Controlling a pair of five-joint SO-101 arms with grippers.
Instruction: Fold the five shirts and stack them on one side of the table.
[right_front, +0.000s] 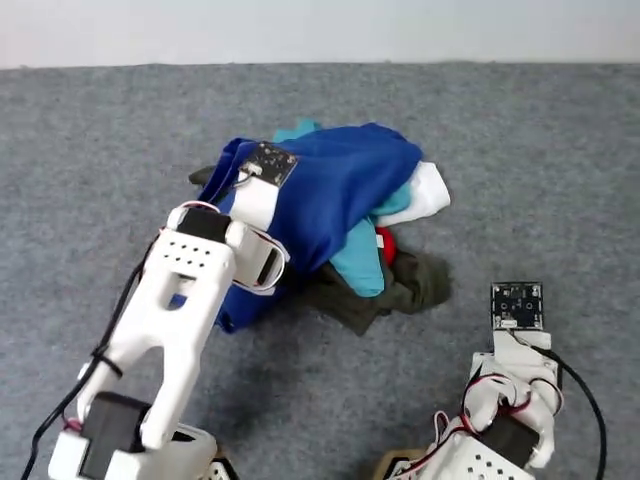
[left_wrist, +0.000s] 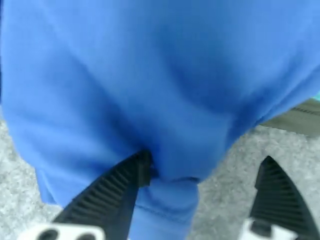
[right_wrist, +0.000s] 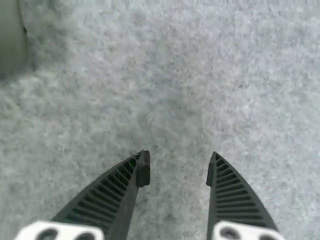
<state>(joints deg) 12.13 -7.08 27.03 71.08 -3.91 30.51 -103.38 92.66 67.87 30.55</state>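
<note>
A pile of shirts lies mid-table. The blue shirt (right_front: 335, 190) is on top, over a teal shirt (right_front: 360, 262), a white shirt (right_front: 425, 195), a bit of red shirt (right_front: 385, 243) and a dark olive shirt (right_front: 405, 288) at the bottom. My left arm (right_front: 190, 290) stretches into the pile's left side, its wrist above the blue cloth. My left gripper (left_wrist: 205, 162) is open wide, with a fold of the blue shirt (left_wrist: 160, 100) hanging against one finger. My right gripper (right_wrist: 177, 167) is open over bare carpet, right of the pile, holding nothing.
Grey carpet (right_front: 540, 150) covers the table, bare to the right of the pile and along the far side. The right arm (right_front: 515, 400) sits low at the near right edge. An olive edge (right_wrist: 10, 35) shows in the right wrist view.
</note>
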